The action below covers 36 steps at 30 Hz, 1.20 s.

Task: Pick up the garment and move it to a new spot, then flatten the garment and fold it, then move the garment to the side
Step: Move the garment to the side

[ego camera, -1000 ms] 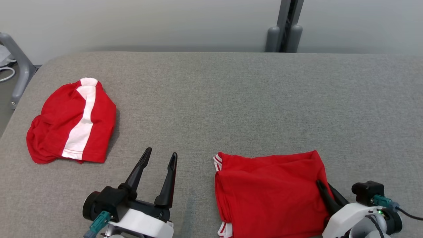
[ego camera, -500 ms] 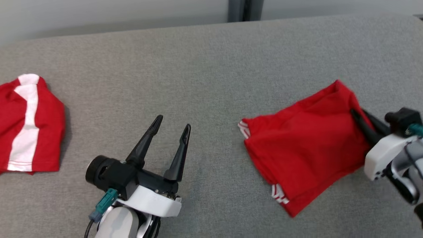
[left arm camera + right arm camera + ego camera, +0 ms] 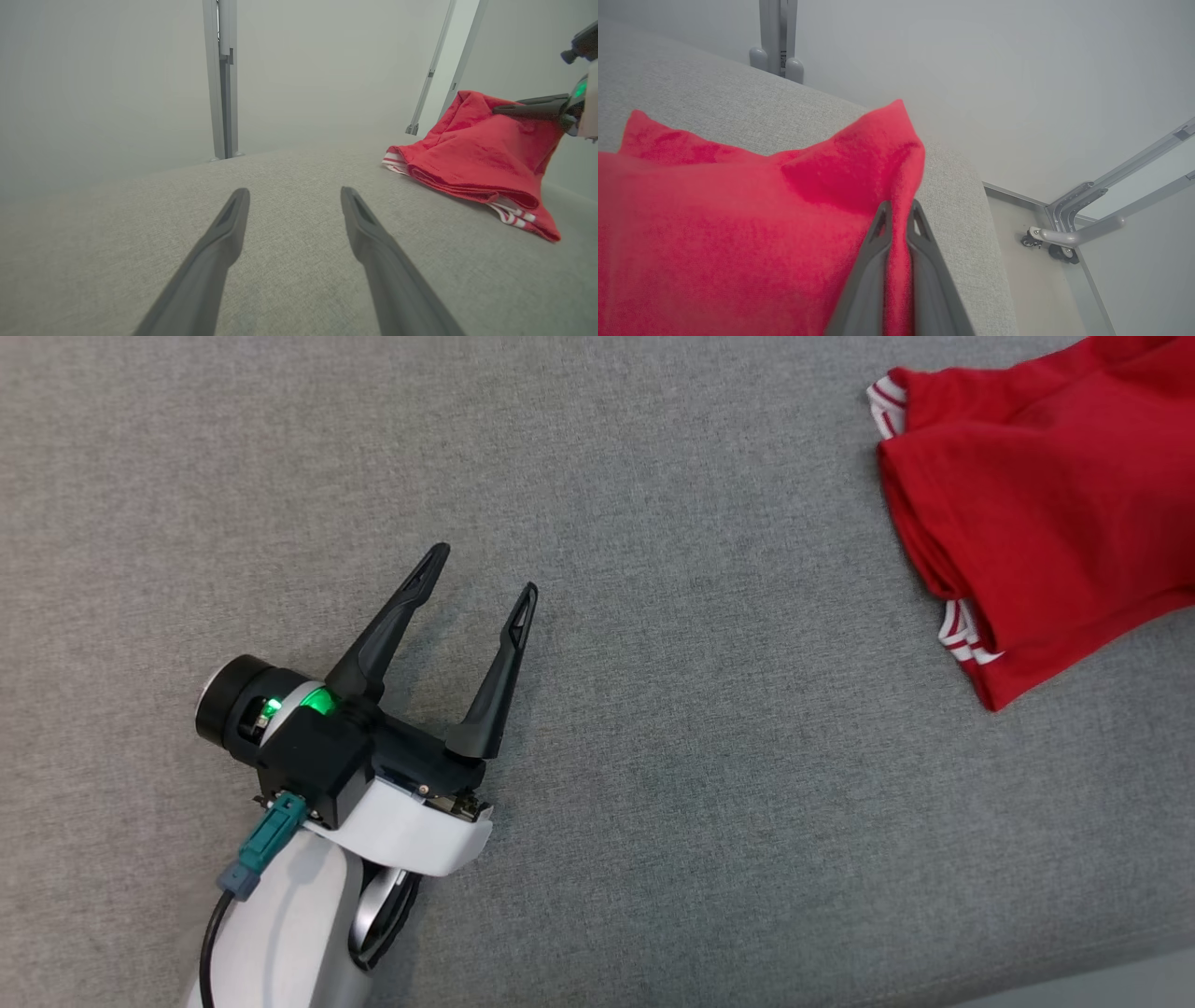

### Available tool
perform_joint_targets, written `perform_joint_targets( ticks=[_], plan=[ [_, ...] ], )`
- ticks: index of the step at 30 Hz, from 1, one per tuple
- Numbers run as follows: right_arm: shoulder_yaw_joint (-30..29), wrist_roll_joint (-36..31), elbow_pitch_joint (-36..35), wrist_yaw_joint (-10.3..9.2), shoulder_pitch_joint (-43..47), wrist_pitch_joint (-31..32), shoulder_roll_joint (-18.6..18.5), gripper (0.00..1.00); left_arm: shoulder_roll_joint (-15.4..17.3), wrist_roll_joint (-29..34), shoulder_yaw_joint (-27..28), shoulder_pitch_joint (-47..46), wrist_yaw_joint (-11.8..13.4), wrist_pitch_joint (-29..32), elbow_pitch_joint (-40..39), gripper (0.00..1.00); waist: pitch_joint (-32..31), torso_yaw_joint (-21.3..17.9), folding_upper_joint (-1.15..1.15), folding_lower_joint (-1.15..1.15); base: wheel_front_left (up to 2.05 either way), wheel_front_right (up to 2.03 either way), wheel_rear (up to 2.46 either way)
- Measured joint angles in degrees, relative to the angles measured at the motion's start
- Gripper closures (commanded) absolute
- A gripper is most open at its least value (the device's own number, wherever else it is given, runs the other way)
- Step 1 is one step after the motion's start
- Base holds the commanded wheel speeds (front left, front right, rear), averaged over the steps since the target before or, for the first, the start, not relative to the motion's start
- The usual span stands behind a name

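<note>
The garment (image 3: 1046,504) is a folded red piece with white-striped trim, lying at the head view's upper right on the grey fabric table (image 3: 653,709). In the right wrist view my right gripper (image 3: 899,212) is shut on a corner of the garment (image 3: 738,233), near the table's rounded end. The left wrist view shows that garment (image 3: 476,154) partly lifted at its far corner by the right gripper (image 3: 497,109). My left gripper (image 3: 484,569) hovers open over bare table, well left of the garment, with nothing between its fingers (image 3: 224,233).
A grey post (image 3: 223,79) stands behind the table. Beyond the table's right end are slanted metal legs with castors (image 3: 1059,242) on the floor. The table's near edge (image 3: 1074,980) shows at the head view's lower right.
The head view has swung and tilted down, so the other red and white garment at the left is out of frame. My right gripper has dragged the garment rightward and away, turning it.
</note>
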Motion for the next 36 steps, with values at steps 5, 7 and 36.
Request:
perform_joint_targets(
  ticks=[5,7,36],
  plan=[
    [1.37,-0.18,3.39,0.01,-2.91,-1.34,-3.13,1.0,0.71,0.42,-0.78,-1.29,-0.01,-0.01,-1.54,0.0,3.35,-0.82,0.0,0.0,0.0,0.0,0.0],
    [1.86,-1.4,4.45,0.01,-4.17,-1.97,-4.34,1.0,1.11,0.52,-1.32,-1.47,-0.01,-0.01,-1.98,0.0,4.22,-0.89,0.0,0.0,0.0,0.0,0.0],
    [4.42,7.12,4.86,0.0,-6.69,-2.96,-6.5,0.0,-1.6,-2.54,-0.67,-0.87,-0.08,0.0,-1.02,0.0,-0.24,1.92,0.0,0.0,0.0,0.0,0.0]
  ],
)
